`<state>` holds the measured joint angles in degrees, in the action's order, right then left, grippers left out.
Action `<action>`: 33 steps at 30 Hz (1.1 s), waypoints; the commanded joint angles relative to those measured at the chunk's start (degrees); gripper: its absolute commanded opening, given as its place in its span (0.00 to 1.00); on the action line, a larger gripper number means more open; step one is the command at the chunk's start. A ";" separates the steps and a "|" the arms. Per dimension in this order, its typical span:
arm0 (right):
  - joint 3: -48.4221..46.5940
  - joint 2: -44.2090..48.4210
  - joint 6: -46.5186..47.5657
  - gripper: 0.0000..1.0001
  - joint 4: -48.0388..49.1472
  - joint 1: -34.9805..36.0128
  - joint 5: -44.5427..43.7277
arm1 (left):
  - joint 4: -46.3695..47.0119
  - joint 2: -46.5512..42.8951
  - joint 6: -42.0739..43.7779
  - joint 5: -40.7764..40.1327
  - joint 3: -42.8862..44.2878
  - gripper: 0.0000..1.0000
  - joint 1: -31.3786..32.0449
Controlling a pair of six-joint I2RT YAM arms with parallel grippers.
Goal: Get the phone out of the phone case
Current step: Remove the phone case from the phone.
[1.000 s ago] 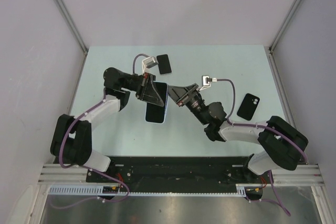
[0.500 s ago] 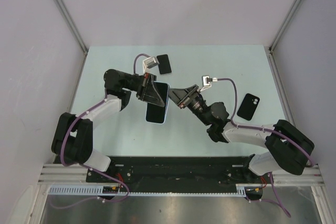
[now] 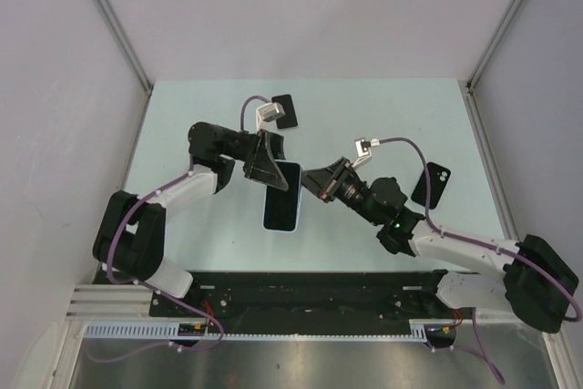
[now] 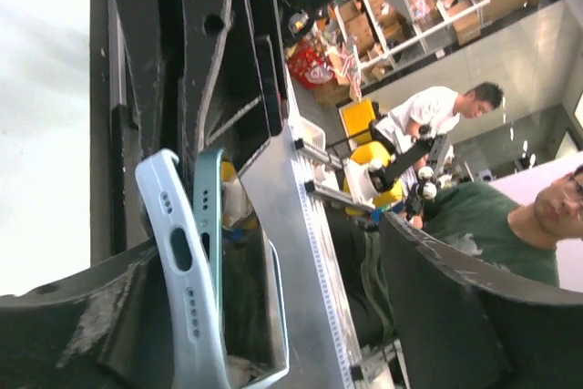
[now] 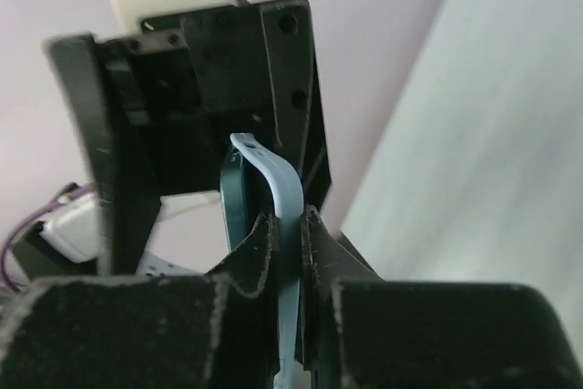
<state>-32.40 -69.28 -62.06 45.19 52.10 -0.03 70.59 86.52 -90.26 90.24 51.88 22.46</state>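
The phone, sitting in its pale blue case, is seen held up over the table between the two arms. The case is pinched by its long edge in the right gripper, whose fingers are closed tight on the rim. The left gripper is spread wide at the far end, with nothing clamped. The job is judged only part done: one end of the phone is peeled away, while the rest is seated. That gap is shown by the wrist views alone; from above, phone and case are read as one slab
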 commanded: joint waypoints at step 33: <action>-21.65 -10.26 17.15 0.00 -76.58 0.03 -26.95 | -67.68 -24.21 57.48 -56.74 0.77 1.00 -4.79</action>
<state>-50.87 -77.89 -46.26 -34.24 54.39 -21.17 7.22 62.63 -35.40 37.04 53.04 17.76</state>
